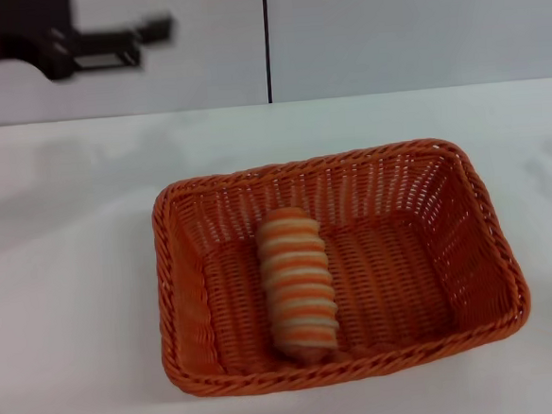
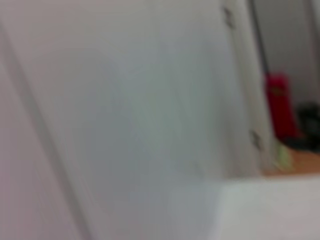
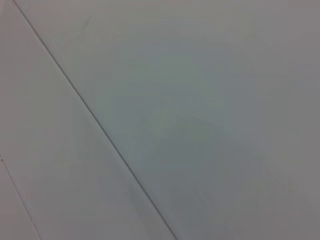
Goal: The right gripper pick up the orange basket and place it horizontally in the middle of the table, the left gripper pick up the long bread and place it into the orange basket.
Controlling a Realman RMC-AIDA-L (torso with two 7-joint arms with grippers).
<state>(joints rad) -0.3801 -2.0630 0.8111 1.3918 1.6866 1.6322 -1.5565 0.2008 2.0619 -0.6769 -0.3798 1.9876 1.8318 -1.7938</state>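
Observation:
The orange basket [image 1: 342, 264] lies lengthwise across the middle of the white table [image 1: 65, 307] in the head view. Inside it, the long bread [image 1: 295, 281] with orange and cream stripes rests on the basket floor, left of the centre, pointing front to back. My left gripper [image 1: 151, 40] hangs high at the far left, above the table's back edge and well away from the basket, with nothing in it. The right gripper is out of view. The right wrist view shows only pale wall panels.
A grey panelled wall with a dark vertical seam [image 1: 266, 42] stands behind the table. The left wrist view shows a red object [image 2: 280, 107] far off beside a wall and a strip of tabletop.

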